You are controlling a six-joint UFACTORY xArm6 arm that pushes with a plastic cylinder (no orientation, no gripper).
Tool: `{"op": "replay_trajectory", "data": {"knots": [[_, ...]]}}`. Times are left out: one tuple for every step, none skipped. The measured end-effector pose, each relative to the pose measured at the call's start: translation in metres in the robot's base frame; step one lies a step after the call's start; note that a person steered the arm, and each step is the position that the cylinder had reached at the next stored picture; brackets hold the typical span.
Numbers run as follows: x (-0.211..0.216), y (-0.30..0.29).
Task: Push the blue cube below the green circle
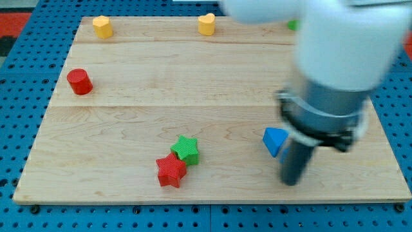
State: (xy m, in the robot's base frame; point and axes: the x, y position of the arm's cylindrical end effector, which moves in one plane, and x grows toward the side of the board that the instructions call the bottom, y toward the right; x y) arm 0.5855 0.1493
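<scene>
Board [129, 90]: pale wooden top on a blue pegboard surface [19, 212]; contents listed from the view's bottom edge upward.

1. Tip [291, 182]: lower end of a dark rod, blurred, close to the bottom edge and toward the bottom right corner. It carries no jaws, so nothing is clenched, released or grasped. It sits just beside the two blue blocks, on their lower right; whether it touches the nearer one cannot be told through the blur.

2. Red star [170, 170]: near the bottom edge, left of centre. Its upper right point touches the green star.

3. Green star [187, 149]: just above and right of the red star, in contact with it.

4. Blue block [275, 140]: lower right part of the board, well right of the two stars. The visible face looks wedge-like or triangular; a second blue block just to its lower right is partly hidden by the rod, so that one's full shape cannot be told.

5. Arm [341, 58]: large white and grey body, heavily blurred, covering the right side of the board from the top edge down to the rod.

6. Red cylinder [80, 82]: near the left edge, upper half, well apart from everything else.

7. Yellow block [102, 26]: at the top edge, near the top left corner; shape unclear.

8. Yellow heart [206, 24]: at the top edge, about mid-width.

9. Green block [293, 25]: at the top edge, right of the heart; only a sliver shows beside the arm, shape not discernible.
</scene>
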Motion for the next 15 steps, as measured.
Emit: {"op": "replay_trajectory", "data": {"knots": [[-0.031, -0.011], [-0.075, -0.026], [-0.108, 0.047], [-0.091, 0.047], [-0.084, 0.070], [-0.141, 0.084], [-0.190, 0.079], [-0.132, 0.084], [-0.124, 0.156], [-0.168, 0.195], [-0.209, 0.145], [-0.197, 0.118], [-0.198, 0.096], [-0.211, 0.110], [-0.212, 0.111]]}}
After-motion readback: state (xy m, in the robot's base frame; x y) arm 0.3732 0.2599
